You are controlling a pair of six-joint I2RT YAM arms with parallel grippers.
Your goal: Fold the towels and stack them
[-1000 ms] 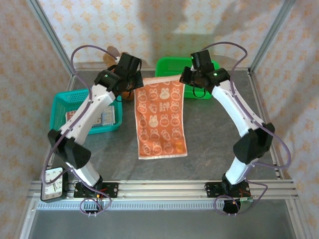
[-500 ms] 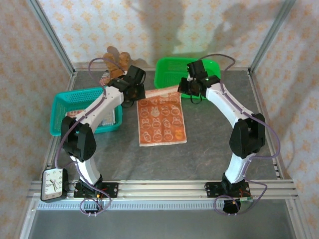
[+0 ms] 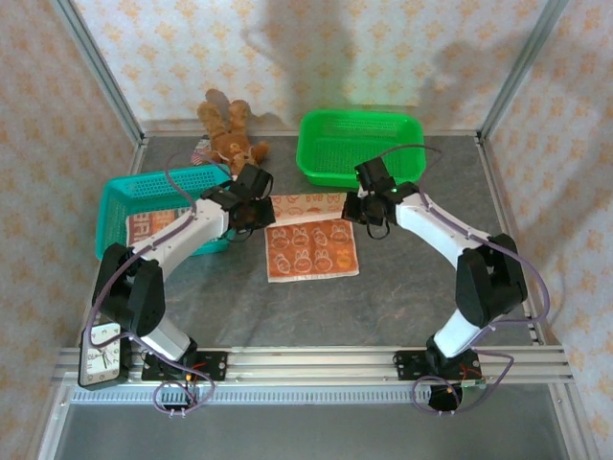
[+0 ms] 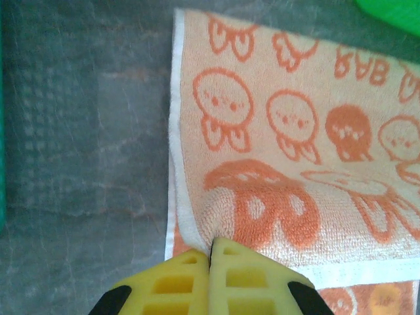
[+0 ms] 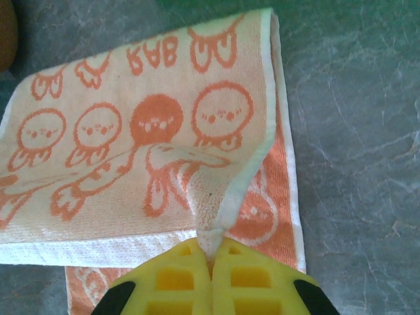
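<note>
Bench [image 3: 412,287] count
One orange towel [image 3: 311,251]; at least one basket towel [image 3: 142,226], exact number unclear; two baskets, a teal basket [image 3: 163,182] and a green basket [image 3: 305,153]; one teddy bear [image 3: 228,129]; one clock [image 3: 101,353].

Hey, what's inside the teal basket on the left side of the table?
An orange-printed towel lies at the left end of the basket. The left arm crosses over the rest of it, so anything else inside is hidden.

Soft looped terry, matt and nubbly, on the orange towel [image 4: 282,197]; smoother white woven hem. Matt yellow plastic on the left gripper [image 4: 211,244]. Dull, stone-veined grey tabletop [image 5: 367,131]. Smooth plastic mesh on the green basket [image 3: 359,149].
</note>
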